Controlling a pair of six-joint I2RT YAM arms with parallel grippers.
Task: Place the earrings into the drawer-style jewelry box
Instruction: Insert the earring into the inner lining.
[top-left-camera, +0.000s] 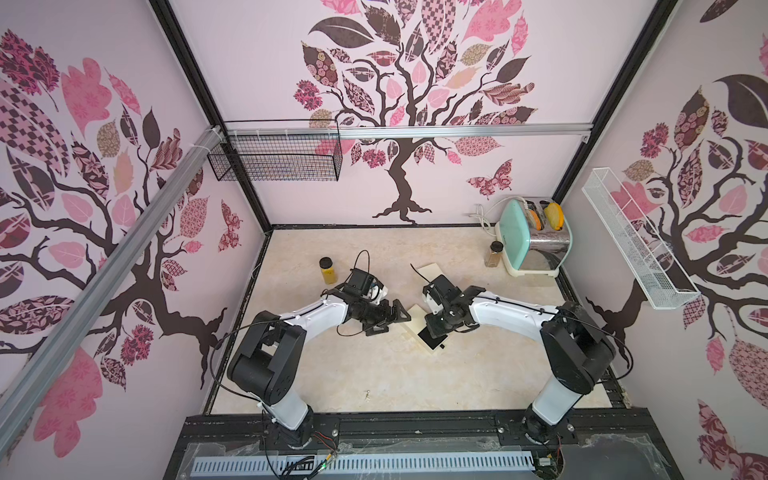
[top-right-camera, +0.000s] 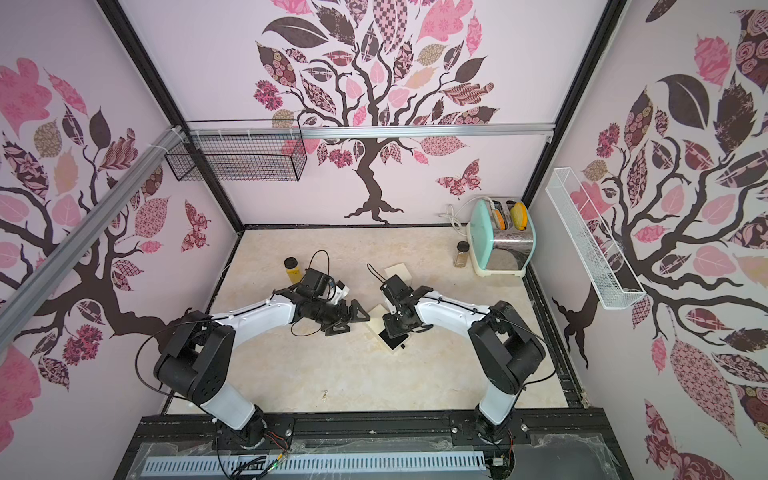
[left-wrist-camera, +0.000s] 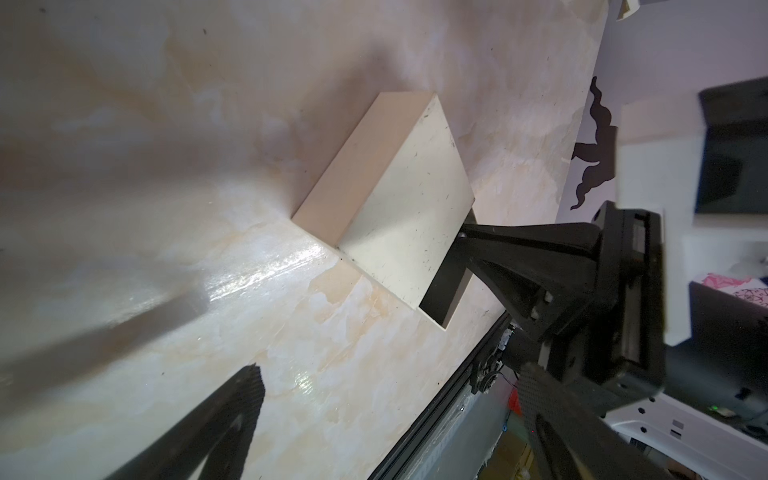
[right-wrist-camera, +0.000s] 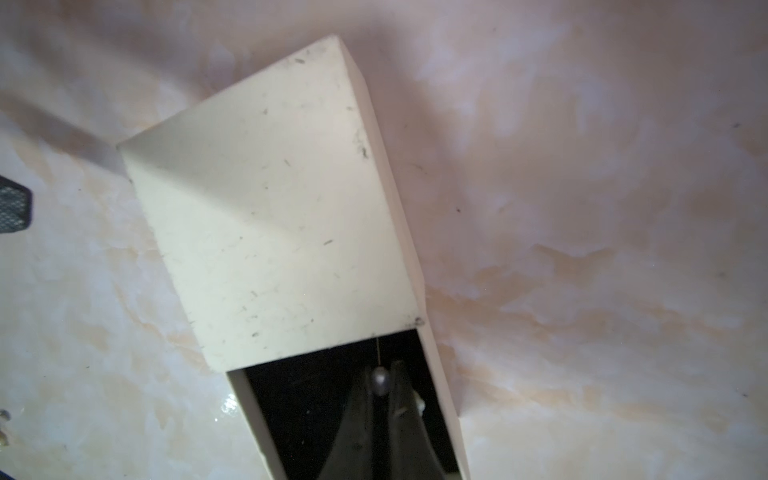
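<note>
**Placing of the earrings, mid-task.** At left, the left gripper (top-left-camera: 390, 322) hovered with its jaws wide apart and empty, just beside the near corner of the jewelry box (right-wrist-camera: 282, 208), touching nothing. One loose earring (top-left-camera: 366, 395) lay on the table (top-left-camera: 332, 374) near the front edge, well apart from the box. At centre, the drawer (right-wrist-camera: 442, 399) stood pulled out, its dark lining exposed. At right, the right gripper (right-wrist-camera: 383, 368) was clamped on a held earring (right-wrist-camera: 380, 381) by its pale bead, directly over the open drawer and not yet released. Judged progress: partial. This release, the loose earring's pickup and any drawer closing were outstanding. The other earrings' whereabouts could not be told.
</note>
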